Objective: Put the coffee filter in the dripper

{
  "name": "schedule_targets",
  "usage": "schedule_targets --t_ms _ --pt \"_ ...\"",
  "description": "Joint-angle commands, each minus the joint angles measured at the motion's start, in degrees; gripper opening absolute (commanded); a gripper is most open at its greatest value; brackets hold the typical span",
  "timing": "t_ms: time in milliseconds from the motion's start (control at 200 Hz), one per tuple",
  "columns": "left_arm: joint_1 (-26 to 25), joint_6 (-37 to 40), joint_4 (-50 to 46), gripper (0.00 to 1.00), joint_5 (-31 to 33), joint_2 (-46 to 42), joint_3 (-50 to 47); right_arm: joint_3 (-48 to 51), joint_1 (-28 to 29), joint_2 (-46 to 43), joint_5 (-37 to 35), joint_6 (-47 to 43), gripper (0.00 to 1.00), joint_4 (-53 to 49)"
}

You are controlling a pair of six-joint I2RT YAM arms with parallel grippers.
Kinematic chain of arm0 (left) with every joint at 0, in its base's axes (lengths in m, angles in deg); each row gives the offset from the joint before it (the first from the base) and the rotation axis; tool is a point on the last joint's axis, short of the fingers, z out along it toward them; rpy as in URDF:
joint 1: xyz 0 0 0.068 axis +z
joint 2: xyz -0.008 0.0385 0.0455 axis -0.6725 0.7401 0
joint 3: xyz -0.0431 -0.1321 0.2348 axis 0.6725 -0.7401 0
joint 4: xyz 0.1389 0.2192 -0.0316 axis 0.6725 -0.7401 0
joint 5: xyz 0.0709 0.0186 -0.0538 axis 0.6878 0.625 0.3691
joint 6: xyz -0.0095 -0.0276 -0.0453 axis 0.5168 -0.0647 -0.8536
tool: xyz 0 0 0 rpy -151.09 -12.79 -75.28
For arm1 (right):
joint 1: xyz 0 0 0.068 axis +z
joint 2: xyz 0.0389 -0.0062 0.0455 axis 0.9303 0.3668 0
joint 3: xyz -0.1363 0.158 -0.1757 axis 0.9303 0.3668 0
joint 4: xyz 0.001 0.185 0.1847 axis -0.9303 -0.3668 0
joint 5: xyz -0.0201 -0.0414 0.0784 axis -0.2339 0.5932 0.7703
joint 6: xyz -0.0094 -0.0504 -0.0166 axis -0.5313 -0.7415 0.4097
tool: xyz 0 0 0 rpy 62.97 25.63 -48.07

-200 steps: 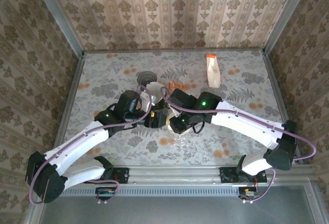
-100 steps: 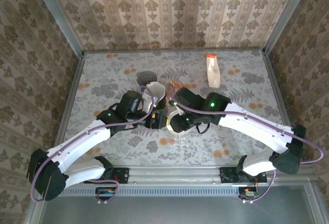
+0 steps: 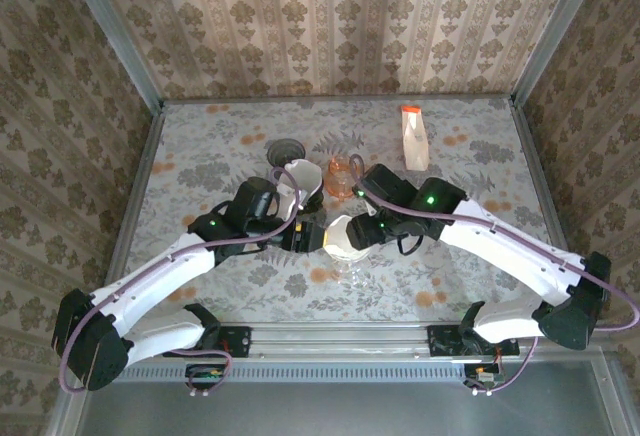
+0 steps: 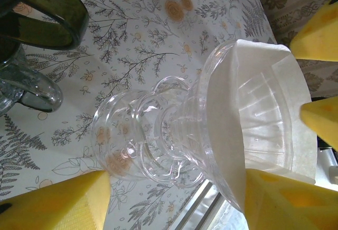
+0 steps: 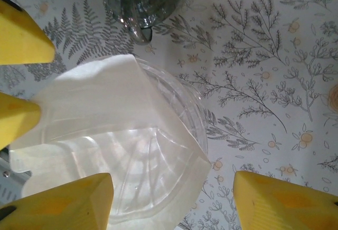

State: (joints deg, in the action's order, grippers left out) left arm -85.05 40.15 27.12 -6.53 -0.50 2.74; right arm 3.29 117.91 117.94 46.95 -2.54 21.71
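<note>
The clear glass dripper [image 3: 349, 272] stands mid-table with the white paper filter [image 3: 342, 238] sitting inside its cone. In the right wrist view the filter [image 5: 100, 108] lines the dripper [image 5: 193, 119], one folded corner sticking out over the rim. My right gripper [image 5: 171, 188] hangs open above it, touching nothing, and in the top view it [image 3: 362, 240] is right of the cone. My left gripper [image 4: 177, 180] is open, its fingers either side of the dripper [image 4: 142, 135], whose filter [image 4: 253, 114] shows through the glass. From above, the left gripper [image 3: 308, 238] is left of the cone.
A glass jug [image 3: 300, 180] with a dark green band [image 4: 42, 13] stands just behind the dripper, an orange-tinted glass [image 3: 344, 172] beside it. A round dark bowl [image 3: 287, 148] lies farther back. A white pouch with an orange top [image 3: 415, 140] stands at the back right.
My right gripper has drawn back to the right off the dripper, leaving the filter uncovered in the cone. The left arm has stayed put.
</note>
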Motion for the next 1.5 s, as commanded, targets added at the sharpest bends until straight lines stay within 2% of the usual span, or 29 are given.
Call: schedule_targets --t_ms 0,310,490,680,1135,1495 --pt "-0.46 1.49 -0.86 0.67 -0.59 0.21 1.49 1.07 -0.02 0.39 -1.23 -0.22 0.63 1.04" --pt "-0.46 1.53 -0.87 0.67 -0.59 0.38 1.48 -0.05 -0.03 -0.55 -2.88 -2.39 0.58 0.69" --pt "-0.43 1.64 -1.15 0.68 -0.44 0.21 1.57 0.86 0.03 -0.49 -3.82 -2.23 0.59 0.90" --pt "-0.42 1.52 -1.12 0.69 -0.63 0.35 1.85 1.87 1.55 -0.53 -1.00 -3.08 0.67 1.48" --pt "-0.79 0.89 -1.77 0.82 -1.61 -1.01 3.54 4.61 3.04 -0.97 -0.38 -2.36 0.68 2.50" --pt "-3.07 3.77 -8.11 0.76 -1.45 0.27 4.48 4.05 3.09 -0.91 -1.78 -1.77 0.69 3.10"
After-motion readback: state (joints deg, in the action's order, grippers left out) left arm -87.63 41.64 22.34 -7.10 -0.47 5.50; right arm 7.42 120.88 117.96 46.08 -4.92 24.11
